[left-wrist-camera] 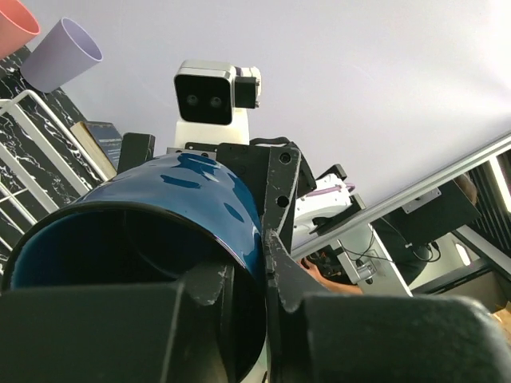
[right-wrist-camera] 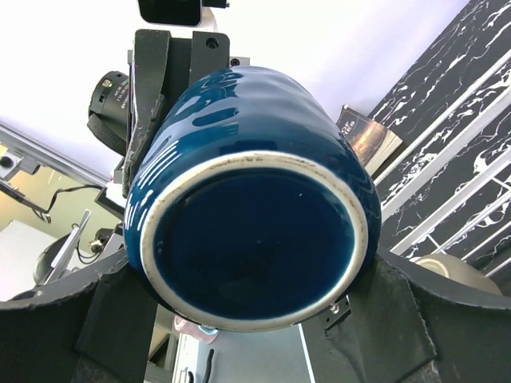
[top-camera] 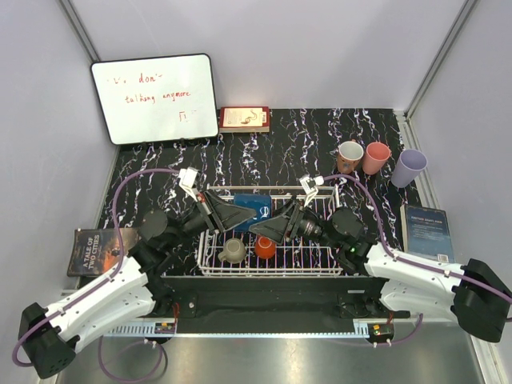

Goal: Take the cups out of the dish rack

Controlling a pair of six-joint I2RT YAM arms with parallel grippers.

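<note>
Beige mug (top-camera: 233,251), orange cup (top-camera: 265,247) close by.

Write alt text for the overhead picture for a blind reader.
Above a white wire dish rack, the robot's left gripper and right gripper meet at a dark blue mug. A beige mug and orange cup sit in the rack; three cups stand outside it.

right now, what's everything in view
dish rack: 1, white wire, table centre
dark blue mug: 1, between both grippers
beige mug: 1, in rack, near side
orange cup: 1, in rack beside it
brown mug: 1, white inside, far right
salmon cup: 1, beside brown mug
lavender tumbler: 1, far right
red book: 1, back
dark book: 1, left
blue book: 1, right
whiteboard: 1, red writing, back left
left gripper: shut on blue mug's rim
right gripper: flanks mug's base, grip unclear
</note>
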